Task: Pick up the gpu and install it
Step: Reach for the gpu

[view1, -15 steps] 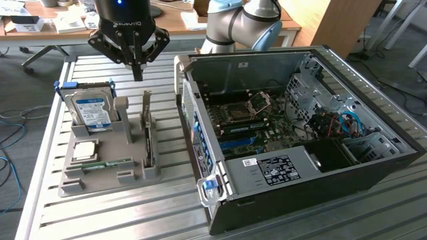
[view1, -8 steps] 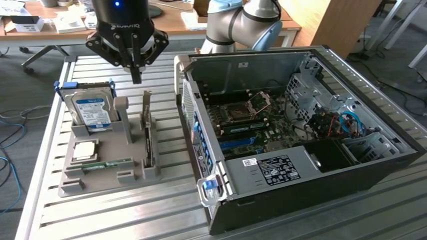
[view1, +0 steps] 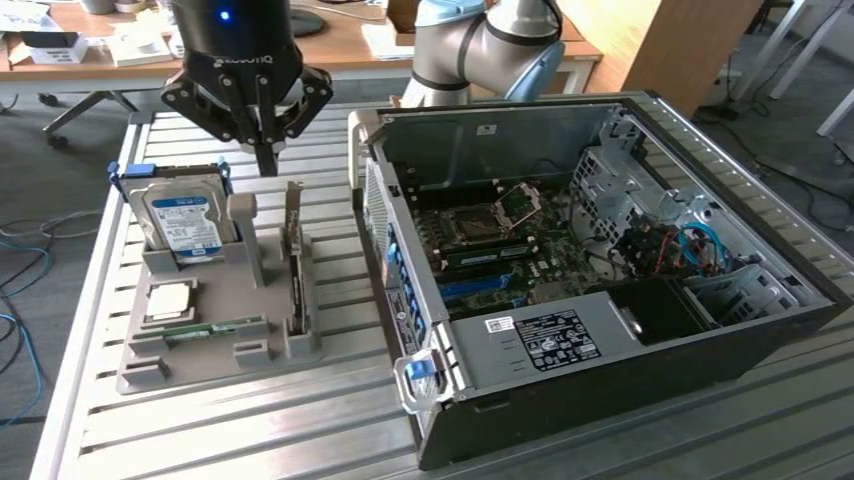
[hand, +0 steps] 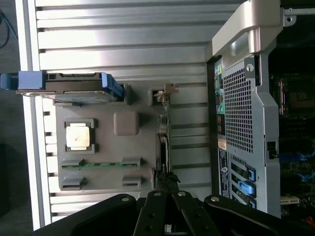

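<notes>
Surface: a bench [view1: 200, 430] [hand: 123, 39] of ribbed metal slats. Behind it stand a cluttered wooden desk [view1: 80, 62] and a wooden panel [view1: 667, 40]. Loose cables [view1: 20, 250] lie on the floor at the exterior view's left.

Other items: a grey holder [view1: 254, 295] [hand: 103, 147] sits on the bench. It carries a blue-labelled hard drive [view1: 187, 220] [hand: 74, 88] standing upright at its far end, a square processor chip [view1: 170, 300] [hand: 78, 136] lying flat, and a narrow green memory stick [view1: 214, 328] [hand: 101, 164] in a slot. Just beside the holder, on the exterior view's right, an open computer case [view1: 601, 250] [hand: 246, 123] lies on its side with the board and wiring exposed. The robot arm [view1: 481, 45] rises behind the case.

Task item: the gpu [view1: 294, 260] [hand: 163, 142] stands on edge in a slot of the holder, on the side nearest the case, not yet installed. The case's wall runs close alongside it.

Fingers [view1: 271, 160] [hand: 166, 199]: clenched together to a point, grasping nothing. They hang tips down over the holder, in line with the gpu's thin top edge. In the exterior view they sit above the card and apart from it. In the wrist view one end of the card runs beneath the tips.
</notes>
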Tool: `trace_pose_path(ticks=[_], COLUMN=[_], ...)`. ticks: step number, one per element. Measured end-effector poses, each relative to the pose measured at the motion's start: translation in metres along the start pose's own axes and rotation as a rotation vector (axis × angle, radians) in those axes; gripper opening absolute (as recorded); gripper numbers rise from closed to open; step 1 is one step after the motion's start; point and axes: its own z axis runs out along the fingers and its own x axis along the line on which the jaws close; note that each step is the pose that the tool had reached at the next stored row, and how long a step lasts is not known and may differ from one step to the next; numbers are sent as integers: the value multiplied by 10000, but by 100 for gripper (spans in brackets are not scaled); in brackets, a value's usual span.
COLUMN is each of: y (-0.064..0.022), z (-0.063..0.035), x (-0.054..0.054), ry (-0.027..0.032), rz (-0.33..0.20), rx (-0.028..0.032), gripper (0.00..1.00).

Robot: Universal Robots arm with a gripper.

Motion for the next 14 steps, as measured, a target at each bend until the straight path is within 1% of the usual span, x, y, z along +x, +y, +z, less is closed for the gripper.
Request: trace_pose_path(ticks=[8, 14], y=[-101, -116], z=[-5, -6], x=[10, 11], ry=[0, 0], rz=[0, 0], rx=[-1, 0], gripper=[11, 11])
